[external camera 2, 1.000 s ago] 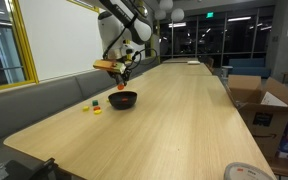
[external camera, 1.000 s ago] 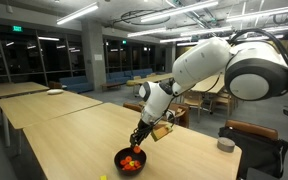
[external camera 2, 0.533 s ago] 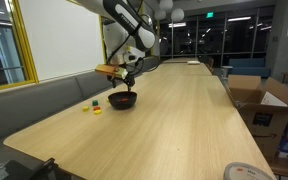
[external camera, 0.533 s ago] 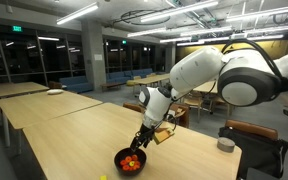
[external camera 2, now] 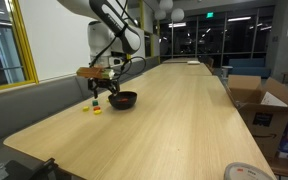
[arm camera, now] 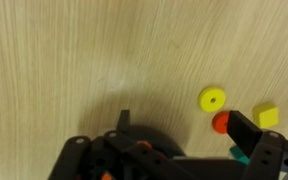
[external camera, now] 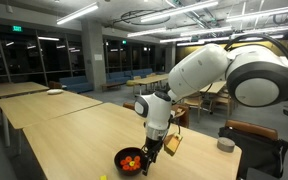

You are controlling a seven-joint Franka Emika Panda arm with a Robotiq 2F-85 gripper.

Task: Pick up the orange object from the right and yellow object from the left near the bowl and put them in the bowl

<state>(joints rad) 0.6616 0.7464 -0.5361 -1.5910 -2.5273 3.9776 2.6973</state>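
The long pale worktop point(external camera: 69, 128) carries everything, and your arm point(external camera: 206, 68) has swung. Half a second ago the claw point(external camera: 150, 153) hung right over the bowl point(external camera: 118, 158). It now sits off the bowl's right edge in that exterior view.

In an exterior view from the far side, the claw point(external camera 2: 100, 92) stands left of the bowl point(external camera 2: 124, 101), above the small pieces where the yellow object point(external camera 2: 95, 108) lies. The bowl shows orange and red bits inside. I judge the orange object point(external camera: 131, 161) is already delivered and you are lining up on the yellow one, though I cannot be sure which bit is which.

In the wrist view the claw point(arm camera: 184, 125) is spread wide and holds nothing. Its fingertips point(arm camera: 248, 128) are well apart over bare wood.

At the right of that frame lie a yellow ring point(arm camera: 212, 99) and, lower right, a yellow block point(arm camera: 266, 116). I cannot tell which one the task means.

The ring lies flat with its hole facing up. It is round, so it has no long axis and any grip angle serves. The block is too small to read an axis.

An orange-red piece point(arm camera: 219, 121) lies just below the ring, touching the near fingertip's edge in the picture.
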